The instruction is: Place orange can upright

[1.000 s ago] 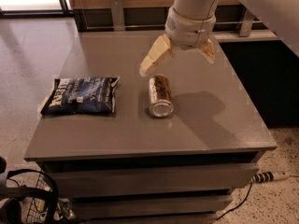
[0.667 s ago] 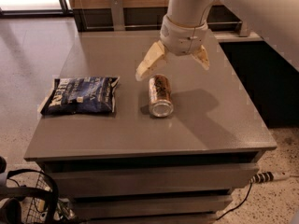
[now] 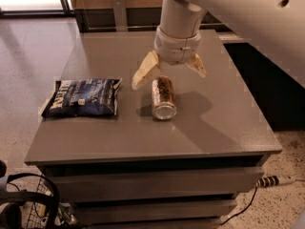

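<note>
The orange can (image 3: 163,97) lies on its side near the middle of the grey table (image 3: 224,118), its silver end facing the front edge. My gripper (image 3: 169,72) hangs open just above the can's far end, one cream finger (image 3: 146,70) to the can's left and the other (image 3: 197,65) to its right. The fingers straddle the can's line without touching it.
A dark blue snack bag (image 3: 83,97) lies flat on the left part of the table, close to the can. The white arm fills the upper right. A power strip and cable (image 3: 274,181) lie on the floor at the right; a wire basket (image 3: 28,204) stands at the lower left.
The gripper has moved left and down toward the can, still open. The can and the bag have not moved.
</note>
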Action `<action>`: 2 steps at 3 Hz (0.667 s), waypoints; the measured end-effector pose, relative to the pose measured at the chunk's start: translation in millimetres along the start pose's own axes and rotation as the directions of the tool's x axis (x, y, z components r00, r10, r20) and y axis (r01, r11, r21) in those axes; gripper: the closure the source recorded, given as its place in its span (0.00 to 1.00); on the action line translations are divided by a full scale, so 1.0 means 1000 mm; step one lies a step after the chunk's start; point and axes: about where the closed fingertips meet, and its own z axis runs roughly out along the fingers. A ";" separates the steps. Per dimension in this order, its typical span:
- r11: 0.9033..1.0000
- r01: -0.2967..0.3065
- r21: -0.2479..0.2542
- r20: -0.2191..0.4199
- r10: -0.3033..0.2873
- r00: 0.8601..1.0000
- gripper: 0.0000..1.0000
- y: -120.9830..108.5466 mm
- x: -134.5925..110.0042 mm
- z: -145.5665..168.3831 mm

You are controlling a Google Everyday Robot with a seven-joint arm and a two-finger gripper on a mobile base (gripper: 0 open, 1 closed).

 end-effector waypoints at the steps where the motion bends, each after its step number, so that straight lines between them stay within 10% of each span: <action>1: 1.000 -0.004 0.017 -0.012 0.004 1.000 0.00 0.014 -0.010 0.008; 2: 0.999 -0.031 0.028 -0.038 0.032 0.999 0.00 0.021 -0.017 0.019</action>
